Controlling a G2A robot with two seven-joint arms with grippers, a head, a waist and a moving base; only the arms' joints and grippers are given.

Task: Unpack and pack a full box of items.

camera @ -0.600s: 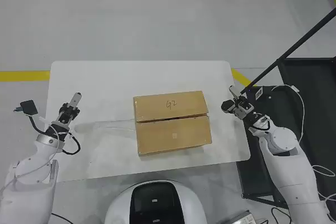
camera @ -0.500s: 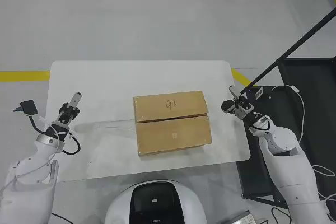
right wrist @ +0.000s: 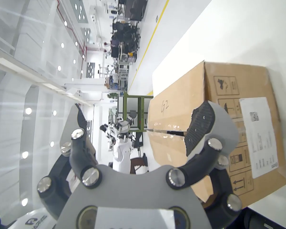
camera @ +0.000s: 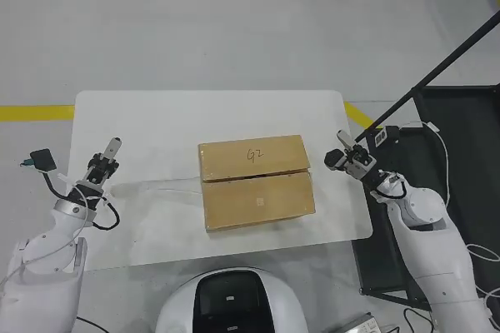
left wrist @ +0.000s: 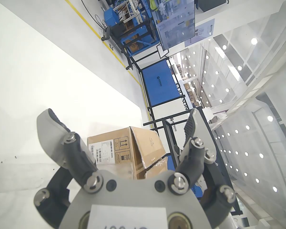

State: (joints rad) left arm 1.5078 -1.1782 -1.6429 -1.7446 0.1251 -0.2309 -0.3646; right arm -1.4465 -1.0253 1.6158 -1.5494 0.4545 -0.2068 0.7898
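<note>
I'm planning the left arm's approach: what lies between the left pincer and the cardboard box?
Just bare white table from the left pincer to the cardboard box, as seen in the top view.

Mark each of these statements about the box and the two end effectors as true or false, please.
1. The top flaps of the box are shut. True.
2. The left end effector grips an item. False: it is open and empty.
3. The right end effector touches the box. False: it is open and sits beside the box, apart from it.
4. The box stands on the white table, between the two end effectors. True.
</note>
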